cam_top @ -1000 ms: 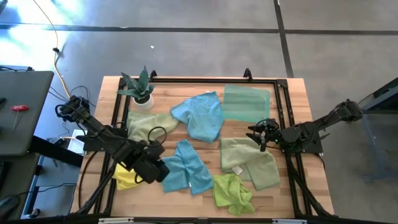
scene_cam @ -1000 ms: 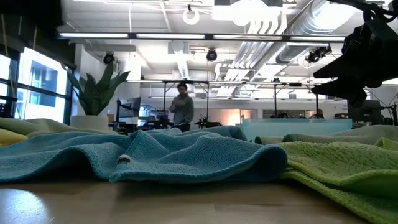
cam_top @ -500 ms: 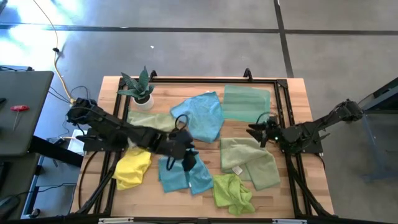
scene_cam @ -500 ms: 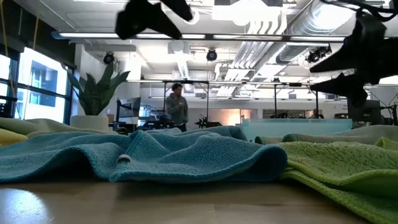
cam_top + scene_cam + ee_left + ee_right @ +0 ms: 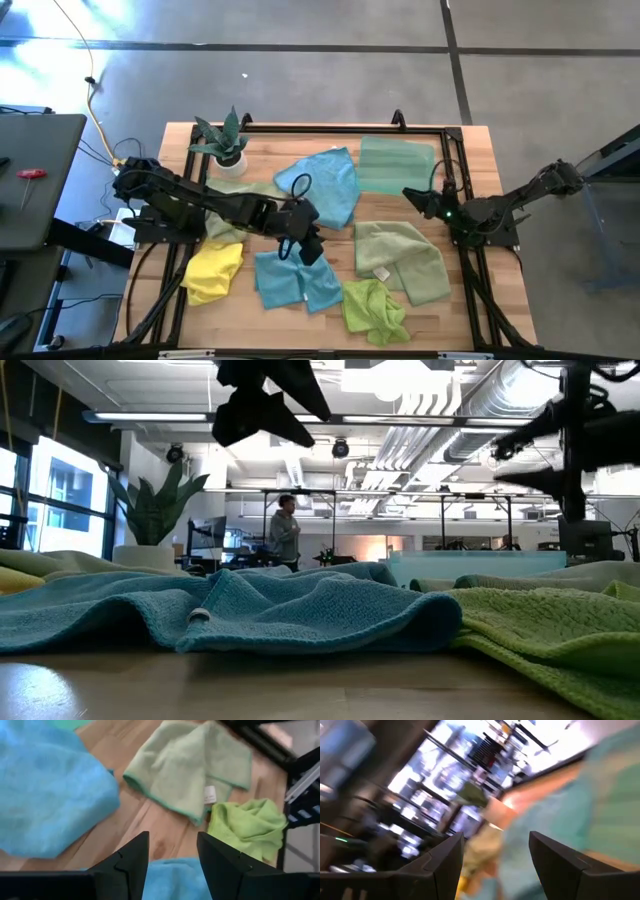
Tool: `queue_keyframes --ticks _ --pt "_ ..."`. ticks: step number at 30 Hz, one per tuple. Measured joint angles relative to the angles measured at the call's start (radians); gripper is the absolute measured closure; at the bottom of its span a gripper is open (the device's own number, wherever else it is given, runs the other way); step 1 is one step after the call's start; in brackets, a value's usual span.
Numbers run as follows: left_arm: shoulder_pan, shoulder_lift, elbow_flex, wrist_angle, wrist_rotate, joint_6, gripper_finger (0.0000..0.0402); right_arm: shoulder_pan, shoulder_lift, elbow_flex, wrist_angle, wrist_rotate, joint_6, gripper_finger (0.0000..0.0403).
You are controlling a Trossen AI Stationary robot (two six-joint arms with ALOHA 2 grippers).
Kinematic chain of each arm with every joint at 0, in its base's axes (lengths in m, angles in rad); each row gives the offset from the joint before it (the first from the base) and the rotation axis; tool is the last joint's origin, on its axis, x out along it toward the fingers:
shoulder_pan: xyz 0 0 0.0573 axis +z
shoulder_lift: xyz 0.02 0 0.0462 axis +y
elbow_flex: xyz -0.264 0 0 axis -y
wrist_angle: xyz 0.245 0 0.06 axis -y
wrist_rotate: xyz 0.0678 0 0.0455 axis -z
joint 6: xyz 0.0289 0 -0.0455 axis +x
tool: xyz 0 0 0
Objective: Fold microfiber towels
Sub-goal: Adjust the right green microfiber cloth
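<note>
The microfiber towels (image 5: pixel 330 190) are lying scattered and crumpled across the wooden table (image 5: pixel 470 310), none folded yet. The left gripper (image 5: pixel 310 245) is hovering released and empty over the lower blue towel (image 5: pixel 295 280), seemingly choosing a corner. The right gripper (image 5: pixel 418 198) is rising near the mint towel (image 5: pixel 395 165), likewise spread and empty.
</note>
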Motion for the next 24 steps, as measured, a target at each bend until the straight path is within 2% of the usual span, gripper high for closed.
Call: queue_keyframes --ticks 5,11,15,18,21,24 --pt "0.012 -0.018 0.0 0.017 0.01 0.001 0.0245 0.0 0.0 0.0 0.168 -0.026 -0.07 0.0185" --pt "0.014 -0.046 0.0 0.077 0.023 0.004 0.0245 0.0 0.041 0.072 0.092 -0.073 -0.173 0.0185" --pt "0.013 -0.088 0.0 0.106 0.046 0.029 0.0245 0.0 0.121 0.186 -0.11 -0.074 -0.237 0.0185" --pt "0.013 -0.133 0.0 0.105 0.046 0.039 0.0245 0.0 0.204 0.283 -0.323 -0.107 -0.191 0.0185" --pt "0.013 -0.186 0.0 0.114 0.032 0.039 0.0245 0.0 0.299 0.374 -0.529 -0.195 -0.096 0.0185" --pt "0.013 -0.244 0.0 0.116 0.004 0.047 0.0245 0.0 0.392 0.461 -0.665 -0.317 -0.035 0.0185"
